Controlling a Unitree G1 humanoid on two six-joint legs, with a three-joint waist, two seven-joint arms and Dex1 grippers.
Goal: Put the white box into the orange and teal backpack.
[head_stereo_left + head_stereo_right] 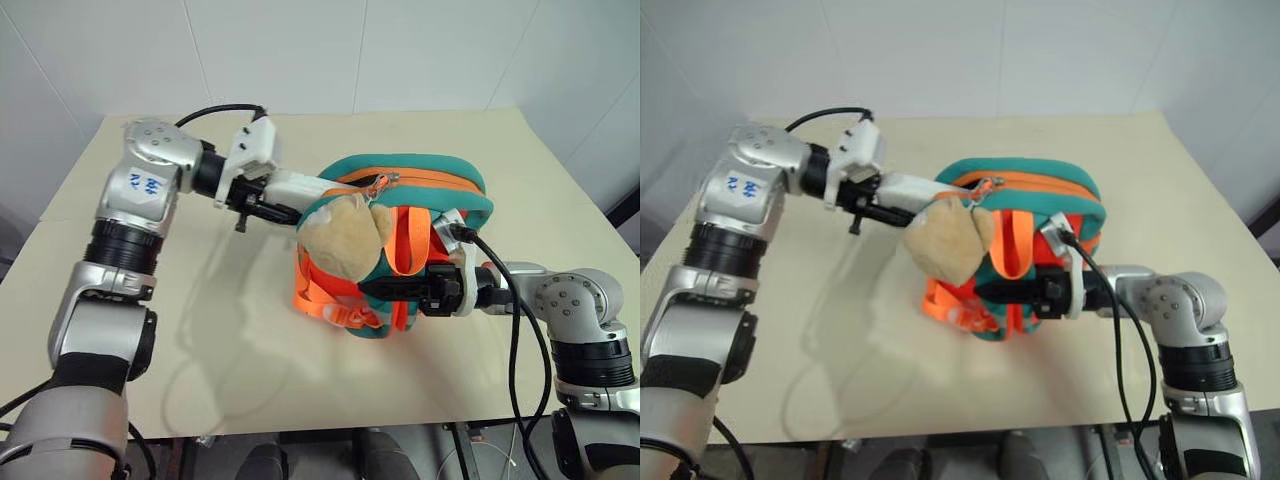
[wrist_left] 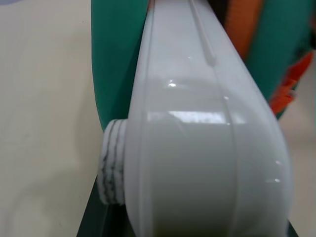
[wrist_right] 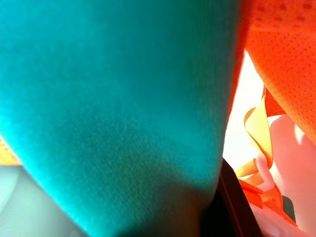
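Note:
The orange and teal backpack (image 1: 425, 178) stands upright in the middle of the table, with a tan plush toy (image 1: 345, 235) hanging on its front. My left gripper (image 1: 265, 205) is shut on the near end of the white box (image 1: 300, 185). The box lies roughly level, and its far end pokes in at the backpack's left side, by the zip. In the left wrist view the white box (image 2: 207, 148) lies against teal trim (image 2: 116, 59). My right gripper (image 1: 378, 290) reaches in from the right and is shut on teal fabric (image 3: 113, 108) low on the backpack's front.
The beige table (image 1: 250, 340) has bare room to the left of and in front of the backpack. A white wall runs behind its far edge. Loose orange webbing (image 1: 320, 300) trails at the backpack's foot. A black cable (image 1: 515, 320) loops beside my right arm.

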